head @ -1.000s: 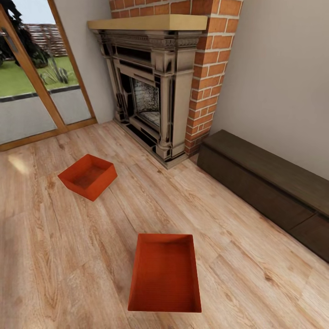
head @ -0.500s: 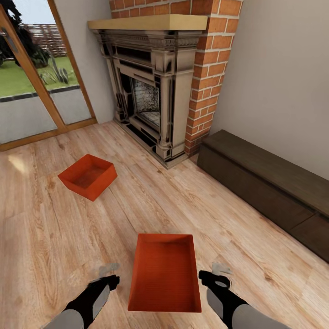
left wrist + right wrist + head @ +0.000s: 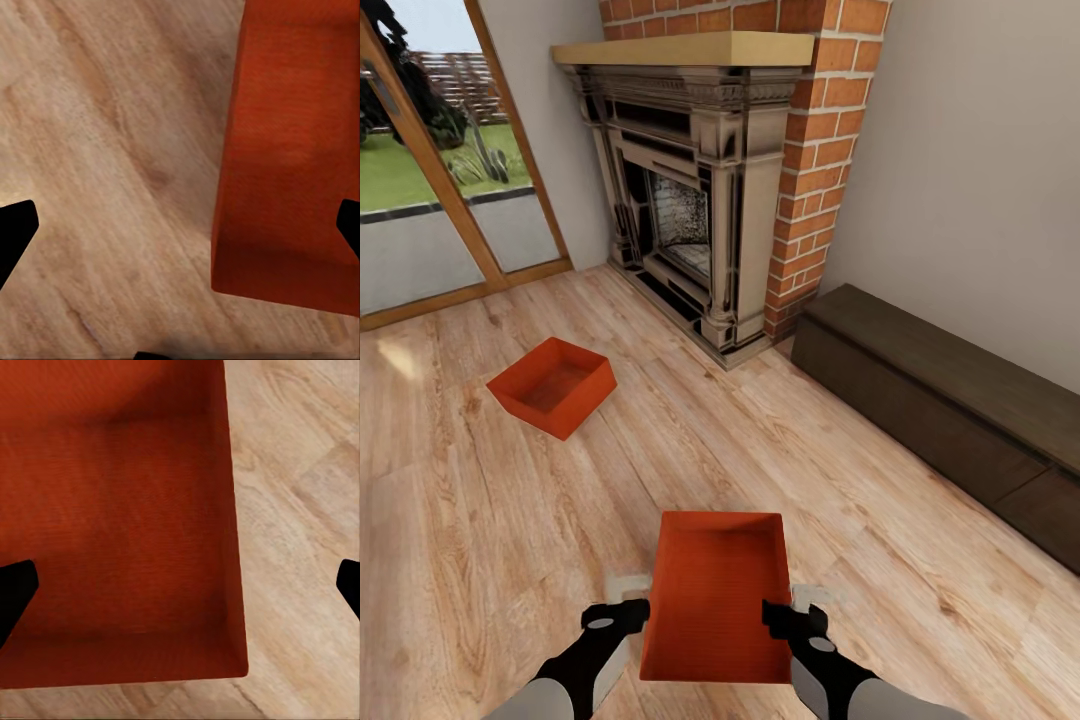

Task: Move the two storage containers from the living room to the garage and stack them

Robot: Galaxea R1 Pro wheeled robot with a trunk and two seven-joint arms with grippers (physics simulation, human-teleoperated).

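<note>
Head view: high, facing 12 o'clock and down.
Wrist views: close, facing down — both share the near storage container (image 3: 720, 598) (image 3: 289, 150) (image 3: 112, 517).

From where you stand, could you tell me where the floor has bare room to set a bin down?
Bare planks lie between the far container and the near container, and again between the near container and the dark bench. It is tight right beside the near container, where the left tool and right tool flank its sides.
</note>
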